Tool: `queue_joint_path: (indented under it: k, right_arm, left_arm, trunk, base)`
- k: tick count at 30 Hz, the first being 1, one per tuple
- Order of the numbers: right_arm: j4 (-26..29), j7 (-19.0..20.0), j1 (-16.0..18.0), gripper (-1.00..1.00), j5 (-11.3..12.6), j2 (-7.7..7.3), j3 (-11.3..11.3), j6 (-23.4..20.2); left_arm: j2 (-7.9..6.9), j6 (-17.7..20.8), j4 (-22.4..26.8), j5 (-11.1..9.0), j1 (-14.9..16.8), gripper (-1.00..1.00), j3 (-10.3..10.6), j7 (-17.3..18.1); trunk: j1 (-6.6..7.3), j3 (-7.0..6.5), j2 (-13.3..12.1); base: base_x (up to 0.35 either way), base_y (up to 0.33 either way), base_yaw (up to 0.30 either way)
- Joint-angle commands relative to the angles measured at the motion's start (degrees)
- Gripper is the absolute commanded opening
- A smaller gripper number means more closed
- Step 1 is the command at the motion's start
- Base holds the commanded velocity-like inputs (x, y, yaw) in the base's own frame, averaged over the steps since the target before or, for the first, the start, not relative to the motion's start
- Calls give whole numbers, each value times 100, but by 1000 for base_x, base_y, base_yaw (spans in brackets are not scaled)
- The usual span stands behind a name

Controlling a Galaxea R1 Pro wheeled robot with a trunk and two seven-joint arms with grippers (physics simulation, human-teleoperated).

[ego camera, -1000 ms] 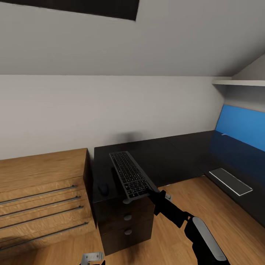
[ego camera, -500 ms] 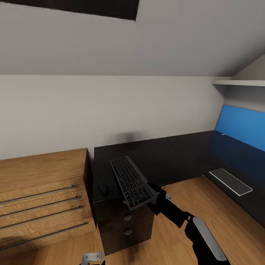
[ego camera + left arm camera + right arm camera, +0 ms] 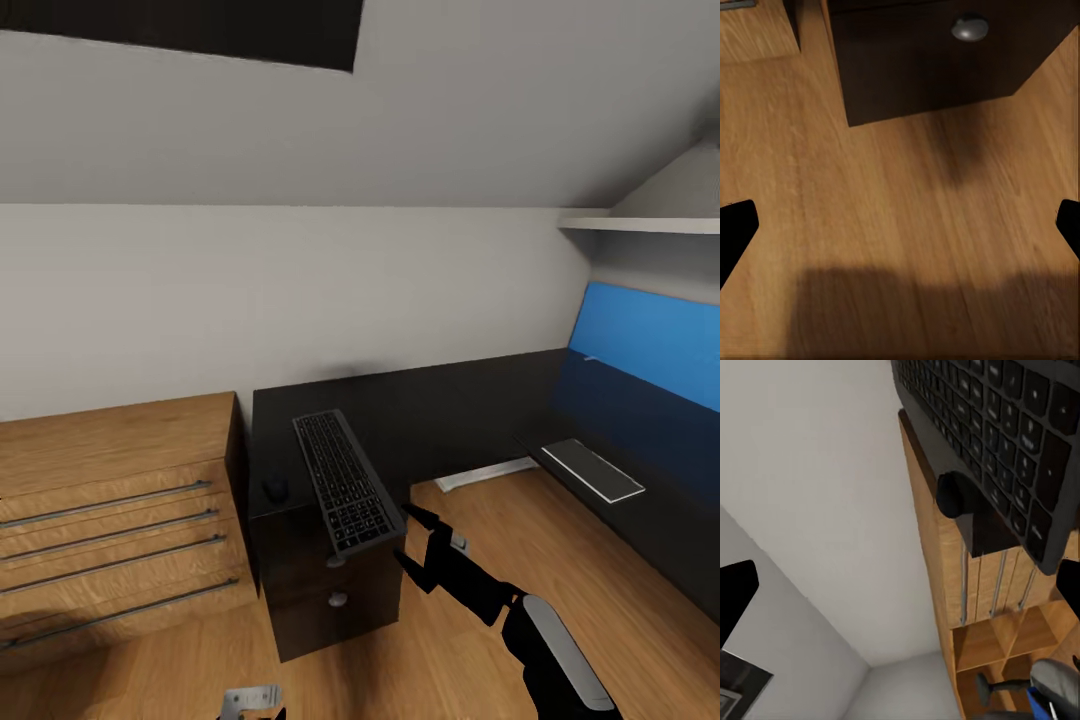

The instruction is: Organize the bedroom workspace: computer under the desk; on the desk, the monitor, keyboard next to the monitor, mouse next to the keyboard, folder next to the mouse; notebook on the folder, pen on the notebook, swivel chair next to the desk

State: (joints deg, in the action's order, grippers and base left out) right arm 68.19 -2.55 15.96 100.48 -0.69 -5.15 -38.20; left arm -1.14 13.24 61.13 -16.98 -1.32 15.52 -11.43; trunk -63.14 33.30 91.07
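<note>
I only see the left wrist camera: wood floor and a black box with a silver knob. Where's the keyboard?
Observer: The keyboard lies on the black desk, above that drawer box. Its near end seems to poke over the edge.
Operator: Is the other hand holding it?
Observer: No. The right end effector is open, just beside the keyboard's near corner.
Operator: And the mouse?
Observer: The mouse sits on the desk beside the keyboard, on the side toward the wooden dresser.

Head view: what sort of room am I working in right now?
Probably a bedroom's study corner: a glossy black L-shaped desk with a drawer unit, a keyboard and mouse on it, a wooden dresser beside it, under a sloped ceiling.
</note>
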Motion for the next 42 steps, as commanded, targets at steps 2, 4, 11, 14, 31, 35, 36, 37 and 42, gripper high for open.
queue_joint_path:
  k: [2,4,11,14,31,35,36,37,42]
  right_arm:
    - [-12,-27,3,100,38,-8,7,13]
    - [-19,-27,3,100,32,-11,24,52]
    - [-30,-27,3,100,25,-120,167,493]
    - [-28,-27,5,100,23,-161,190,555]
    - [-112,-77,59,100,-1516,-467,208,2713]
    - [-107,-101,87,100,-2430,-456,192,2913]
    - [-101,-123,100,100,-2642,-451,185,2938]
    - [-93,-158,114,100,-2862,-444,177,2958]
    - [35,-505,169,100,-3937,-381,150,3002]
  left_arm:
    - [-2,21,13,-60,0,100,22,-53]
    - [-1,21,14,-60,0,100,22,-53]
    - [0,21,13,-60,0,100,22,-59]
    - [0,21,13,-60,0,100,22,-61]
    - [25,21,-169,-52,0,100,52,-114]
    - [26,21,-183,-50,0,100,55,-120]
    - [26,21,-184,-50,0,100,55,-121]
    - [26,21,-185,-50,0,100,56,-121]
    - [26,21,-188,-50,0,100,56,-122]
  trunk:
    - [2,5,3]
    - [2,5,3]
    - [2,5,3]
    - [2,5,3]
    - [2,5,3]
    - [2,5,3]
    - [2,5,3]
    - [2,5,3]
    - [2,5,3]
  base:
    - [-59,-37,0]
    - [-28,-18,0]
    - [-5,-3,0]
    - [0,0,0]
    - [0,-160,0]
    - [0,-299,0]
    - [0,-200,0]
    - [0,-165,0]
    - [0,-89,0]
